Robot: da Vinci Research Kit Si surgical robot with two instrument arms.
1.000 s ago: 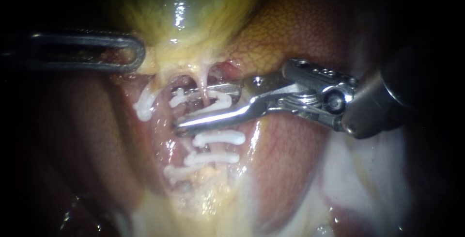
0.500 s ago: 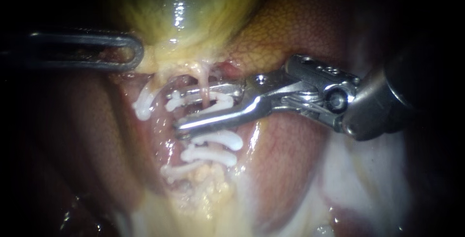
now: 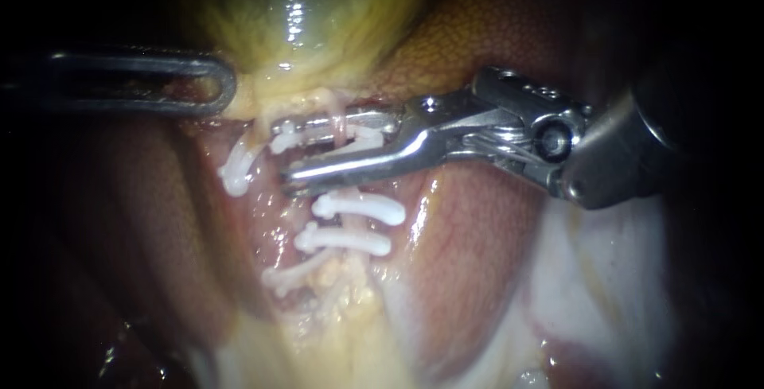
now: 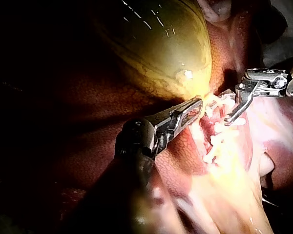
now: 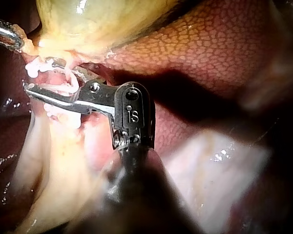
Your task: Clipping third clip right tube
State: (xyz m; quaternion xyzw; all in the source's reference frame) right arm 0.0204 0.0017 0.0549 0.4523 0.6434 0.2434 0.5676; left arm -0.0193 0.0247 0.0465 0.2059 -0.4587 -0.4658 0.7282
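The right tube [image 3: 340, 122] ran as a thin pale strand down from the neck of the gallbladder [image 3: 302, 15], and it lay between the jaws of the right instrument [image 3: 284, 153]. Those jaws stood partly apart with a narrow gap between them. They carried a white clip [image 3: 318, 136], which appeared to be seated against both jaws and still unclosed, with its legs on either side of the tube. The right wrist view showed the same thing: the jaws reached across the strand, just under the gallbladder's yellow edge.

Just below the jaws, two closed clips [image 3: 358, 208] lay one under the other on the same line of tissue. A further one [image 3: 290, 278] lay lower still, and it could not be told which tube that one sat on. Another clip [image 3: 235, 170] lay off to the side on the neighbouring strand.

The placement therefore looked lined up but not finished. The jaws had yet to squeeze the clip fully closed and then let it go.

The left instrument [image 3: 227, 87] came in beside the gallbladder. In the left wrist view its jaws lay together and seemed to pinch the yellow tissue at the gallbladder's lower edge, holding it up against the liver [image 3: 477, 31].
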